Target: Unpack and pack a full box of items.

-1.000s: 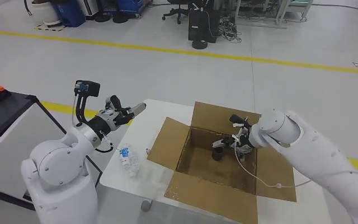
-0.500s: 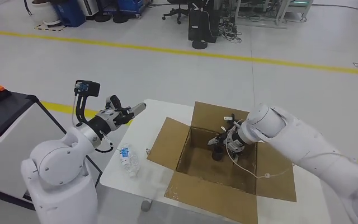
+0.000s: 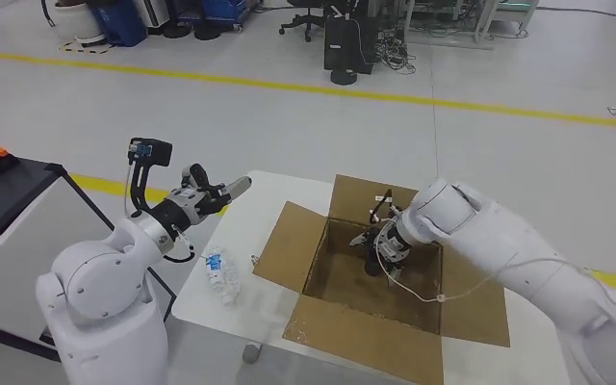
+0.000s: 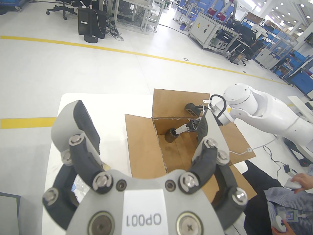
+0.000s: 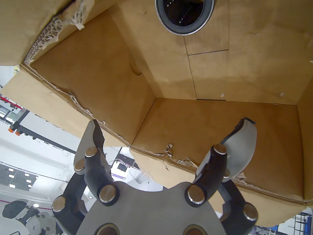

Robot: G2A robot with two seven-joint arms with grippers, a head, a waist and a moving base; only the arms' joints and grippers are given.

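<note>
The dark cylinder (image 5: 184,5) is standing upright on the floor of the cardboard box (image 5: 97,74), its hollow mouth facing up toward the right gripper (image 5: 171,128). This gripper is hanging inside the box with fingers spread wide, holding nothing. The cylinder is lying ahead of the fingertips, not between them, and seemingly just apart. The left gripper (image 4: 141,116), also spread wide and holding nothing, is hovering well apart over the table (image 3: 262,207).

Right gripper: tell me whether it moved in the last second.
Yes. The right gripper has shifted inside the still cardboard box, closer to the dark cylinder.
</note>
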